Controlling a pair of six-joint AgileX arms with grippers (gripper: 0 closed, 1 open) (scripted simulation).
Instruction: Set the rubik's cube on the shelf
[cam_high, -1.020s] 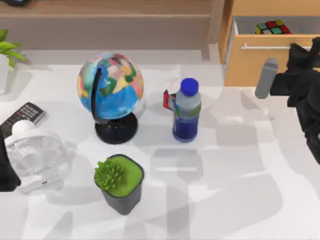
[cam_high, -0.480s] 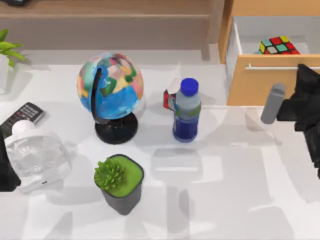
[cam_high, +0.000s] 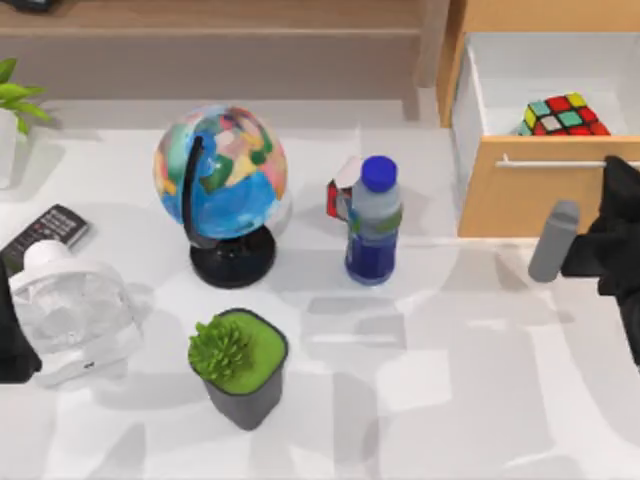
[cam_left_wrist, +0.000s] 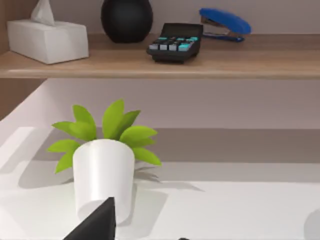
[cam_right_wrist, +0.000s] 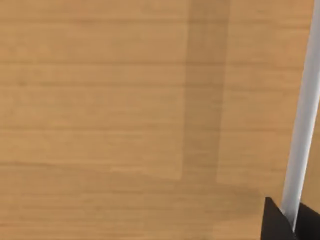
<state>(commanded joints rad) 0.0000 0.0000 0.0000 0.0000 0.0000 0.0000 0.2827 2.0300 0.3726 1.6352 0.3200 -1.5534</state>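
1. Pulling the drawer (cam_high: 540, 195) open is, by our reading, the step in hand: our right gripper (cam_right_wrist: 292, 215) sits at the silver bar handle (cam_right_wrist: 302, 125), at the counter's right side.
2. Best to draw straight out along the drawer's travel, no twist, so the handle doesn't slip free.
3. The right fingers (cam_right_wrist: 274, 222) sit on either side of the bar, apparently clamped on it.
4. The rubik's cube (cam_high: 562, 114) lies inside the drawer, well apart from the shelf (cam_high: 220, 18) at the back.
5. Our left arm is parked at the counter's left edge, facing a white potted plant (cam_left_wrist: 102, 170); whether its fingers are apart or together, we cannot tell.
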